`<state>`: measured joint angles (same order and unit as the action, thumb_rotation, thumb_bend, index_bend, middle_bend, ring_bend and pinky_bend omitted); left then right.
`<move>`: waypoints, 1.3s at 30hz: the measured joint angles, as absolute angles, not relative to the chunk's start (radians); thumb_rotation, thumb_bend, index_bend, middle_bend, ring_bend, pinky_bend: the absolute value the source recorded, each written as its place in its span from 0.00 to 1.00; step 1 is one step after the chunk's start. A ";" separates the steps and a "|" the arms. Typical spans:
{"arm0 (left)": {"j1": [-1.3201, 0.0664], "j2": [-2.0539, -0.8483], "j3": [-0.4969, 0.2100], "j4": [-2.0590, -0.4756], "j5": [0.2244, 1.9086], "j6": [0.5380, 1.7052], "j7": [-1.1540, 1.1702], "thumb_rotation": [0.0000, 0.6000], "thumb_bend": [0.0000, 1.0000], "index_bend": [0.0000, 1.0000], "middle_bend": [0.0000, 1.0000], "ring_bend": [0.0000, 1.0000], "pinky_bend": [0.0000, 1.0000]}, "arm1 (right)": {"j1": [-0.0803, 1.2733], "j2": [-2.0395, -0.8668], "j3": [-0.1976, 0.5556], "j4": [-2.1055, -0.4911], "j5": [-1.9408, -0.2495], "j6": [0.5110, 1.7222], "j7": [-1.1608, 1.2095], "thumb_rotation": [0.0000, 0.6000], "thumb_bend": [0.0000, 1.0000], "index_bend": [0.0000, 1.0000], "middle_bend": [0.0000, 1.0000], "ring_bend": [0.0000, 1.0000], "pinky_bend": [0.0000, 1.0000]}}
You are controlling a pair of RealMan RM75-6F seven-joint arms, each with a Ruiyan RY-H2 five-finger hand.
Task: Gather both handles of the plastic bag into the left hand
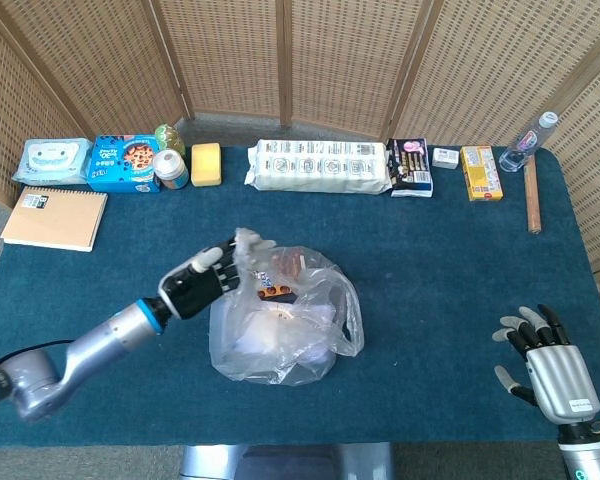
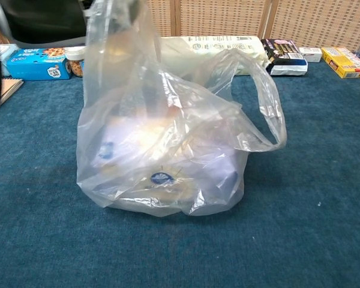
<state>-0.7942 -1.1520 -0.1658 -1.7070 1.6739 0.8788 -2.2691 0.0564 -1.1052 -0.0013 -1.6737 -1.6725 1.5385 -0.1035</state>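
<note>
The plastic bag (image 1: 285, 320) sits near the middle of the table (image 1: 430, 270), toward its front edge. The left hand (image 1: 202, 280) holds one handle (image 2: 117, 36) lifted; the other handle (image 2: 267, 114) droops free on the bag's far side. The right hand (image 1: 545, 365) rests open and empty near the front right corner. The film looks thin, limp and slippery, so the free loop is probably the best place to grip.

plastic bag (image 1: 285, 325): clear, crinkled, standing upright on the blue table, lumpy with goods inside | near handle (image 2: 117, 27): drawn straight up, taut, held at the top by the left hand (image 1: 202, 282) | far handle (image 2: 270, 111): free loop, drooping off the bag's other side
</note>
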 measured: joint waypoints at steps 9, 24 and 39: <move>-0.795 -1.102 -0.089 -1.696 1.666 0.881 -2.214 0.49 0.25 0.30 0.39 0.30 0.40 | 0.059 -1.107 -0.001 -1.674 -1.677 1.537 -0.104 1.00 0.28 0.39 0.30 0.17 0.07; -0.922 -1.181 -0.093 -1.695 1.595 0.753 -2.174 0.20 0.24 0.05 0.19 0.15 0.33 | 0.054 -1.104 -0.004 -1.659 -1.689 1.555 -0.076 1.00 0.29 0.41 0.31 0.17 0.07; -0.944 -1.237 -0.144 -1.674 1.574 0.856 -2.420 0.39 0.27 0.13 0.24 0.21 0.35 | 0.051 -1.103 -0.006 -1.652 -1.691 1.561 -0.065 1.00 0.29 0.41 0.31 0.17 0.07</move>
<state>-0.9444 -1.2369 -0.1443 -1.6736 1.5743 0.8560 -2.4200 0.0508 -1.1032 -0.0056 -1.6521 -1.6912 1.5611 -0.0649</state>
